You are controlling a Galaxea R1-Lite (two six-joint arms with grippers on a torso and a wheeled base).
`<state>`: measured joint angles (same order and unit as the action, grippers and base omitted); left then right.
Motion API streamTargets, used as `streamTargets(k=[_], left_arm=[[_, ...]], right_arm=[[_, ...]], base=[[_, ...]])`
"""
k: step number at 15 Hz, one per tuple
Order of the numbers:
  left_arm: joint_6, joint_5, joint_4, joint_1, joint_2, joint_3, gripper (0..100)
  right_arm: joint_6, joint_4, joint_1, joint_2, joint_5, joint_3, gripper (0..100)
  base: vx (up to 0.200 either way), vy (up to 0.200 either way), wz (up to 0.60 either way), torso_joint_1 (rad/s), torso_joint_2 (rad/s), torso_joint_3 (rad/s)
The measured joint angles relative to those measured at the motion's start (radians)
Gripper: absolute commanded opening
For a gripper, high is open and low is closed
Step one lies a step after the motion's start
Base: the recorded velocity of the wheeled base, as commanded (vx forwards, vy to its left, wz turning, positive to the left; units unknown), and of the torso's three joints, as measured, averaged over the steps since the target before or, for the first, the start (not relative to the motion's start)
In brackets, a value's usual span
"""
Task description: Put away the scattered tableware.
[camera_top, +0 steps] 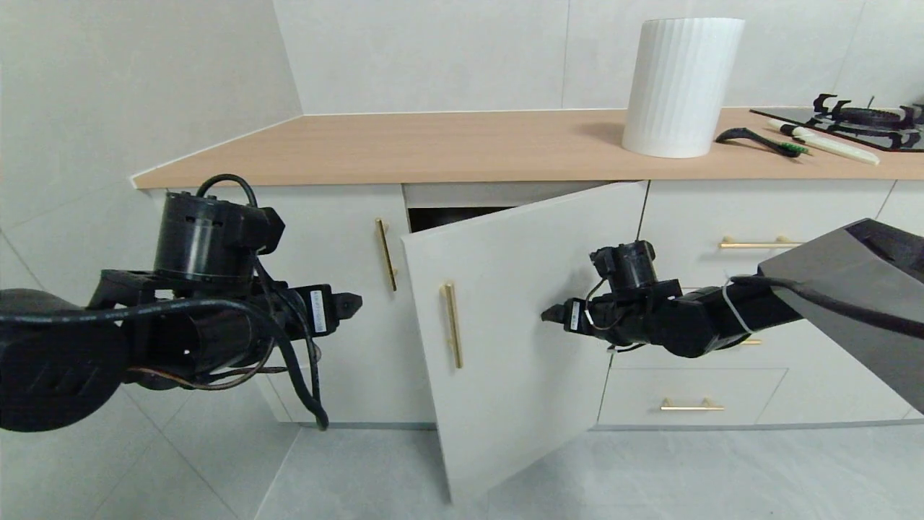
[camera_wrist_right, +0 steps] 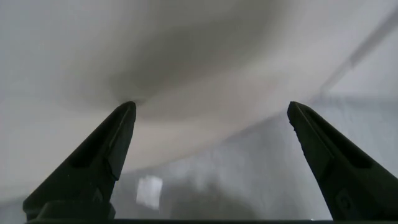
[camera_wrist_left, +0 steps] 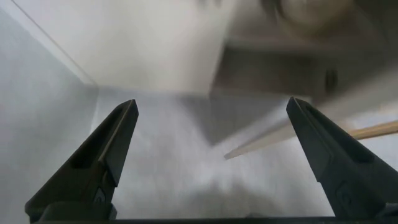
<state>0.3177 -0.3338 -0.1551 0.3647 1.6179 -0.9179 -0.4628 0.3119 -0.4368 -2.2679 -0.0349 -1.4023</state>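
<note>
On the wooden counter [camera_top: 404,148] at the far right lie a black curved utensil [camera_top: 747,136], a green-tipped utensil [camera_top: 792,149] and a long white one [camera_top: 837,148], beside a tall white ribbed container [camera_top: 680,87]. Below, a white cabinet door [camera_top: 520,339] with a gold handle [camera_top: 452,325] stands partly open. My right gripper [camera_top: 548,314] is open, its tips close to the outer face of that door; its fingers [camera_wrist_right: 109,152] stand wide apart. My left gripper [camera_top: 352,303] [camera_wrist_left: 211,106] is open and empty, in front of the closed left door.
A black stove [camera_top: 863,119] sits at the counter's far right end. The closed left door has a gold handle [camera_top: 386,254]. Drawers with gold handles [camera_top: 758,243] [camera_top: 691,408] lie right of the open door. Grey tiled floor [camera_top: 650,469] is below.
</note>
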Motion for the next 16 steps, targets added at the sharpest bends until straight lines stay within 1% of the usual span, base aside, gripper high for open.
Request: streamTargets(k=[2,3,5,7,10,16], left_arm=[[-0.013,0.0,0.001,-0.03,-0.025,-0.009,100],[-0.015,-0.001,-0.001,-0.038,-0.036,-0.012,100],[-0.016,0.0,0.002,-0.044,-0.047,-0.013,100],[-0.017,0.0,0.002,-0.045,-0.051,-0.013,100],[-0.016,0.001,0.002,-0.046,-0.053,-0.013,100],[-0.016,0.001,0.001,-0.046,-0.047,-0.012,100]], right_arm=[[-0.053,0.105,0.001,-0.028,-0.015,-0.003,100],[-0.072,0.114,0.0,-0.04,-0.02,-0.013,100],[-0.123,0.117,0.0,-0.066,-0.054,-0.052,100],[-0.171,0.116,-0.001,-0.104,-0.131,-0.122,100],[-0.191,0.117,0.001,-0.142,-0.158,-0.174,100],[-0.216,0.116,0.01,-0.199,-0.259,-0.281,100]], base=[[0.0,0.0,0.0,0.0,0.0,0.0],[0.0,0.0,0.0,0.0,0.0,0.0],[0.0,0.0,0.0,0.0,0.0,0.0],[0.0,0.0,0.0,0.0,0.0,0.0],[0.0,0.0,0.0,0.0,0.0,0.0],[0.0,0.0,0.0,0.0,0.0,0.0]])
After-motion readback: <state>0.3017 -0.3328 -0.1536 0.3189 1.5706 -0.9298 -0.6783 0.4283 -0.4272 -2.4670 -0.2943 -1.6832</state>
